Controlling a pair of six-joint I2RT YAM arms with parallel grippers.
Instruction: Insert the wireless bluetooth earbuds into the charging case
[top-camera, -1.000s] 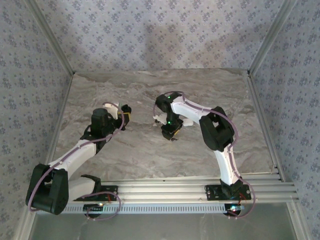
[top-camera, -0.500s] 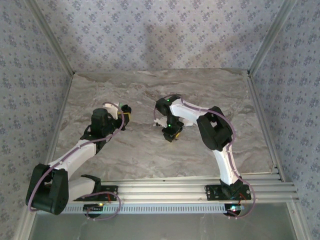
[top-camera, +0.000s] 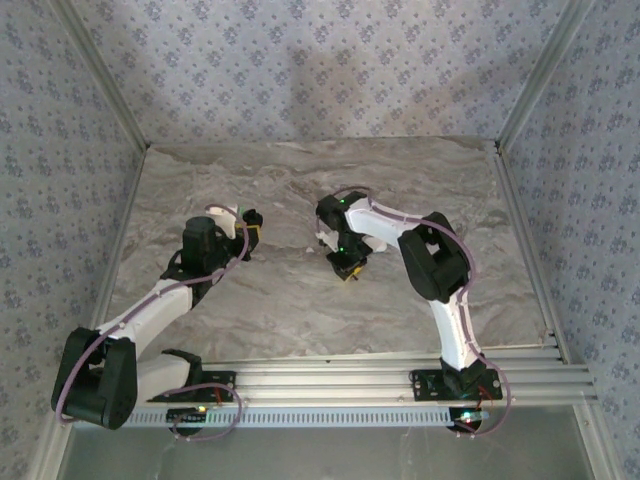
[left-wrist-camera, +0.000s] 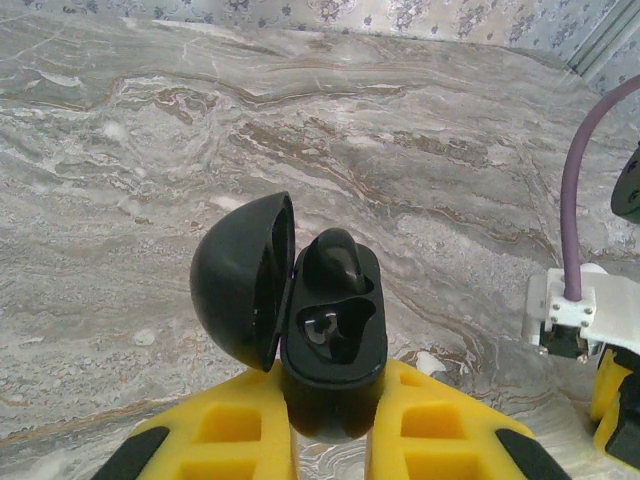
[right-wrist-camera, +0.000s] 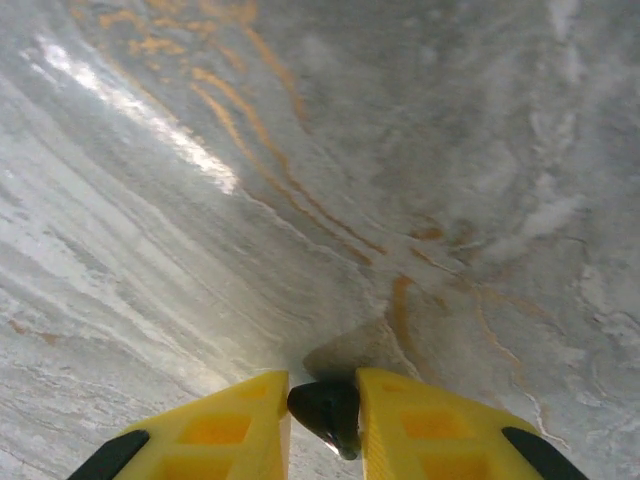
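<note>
The black earbud (right-wrist-camera: 325, 412) sits pinched inside the right end effector (right-wrist-camera: 322, 392) (yellow jaws).

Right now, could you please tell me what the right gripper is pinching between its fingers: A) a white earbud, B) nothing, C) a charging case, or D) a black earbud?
D: the right gripper is clamped on a small, dark, rounded piece, the black earbud.
</note>
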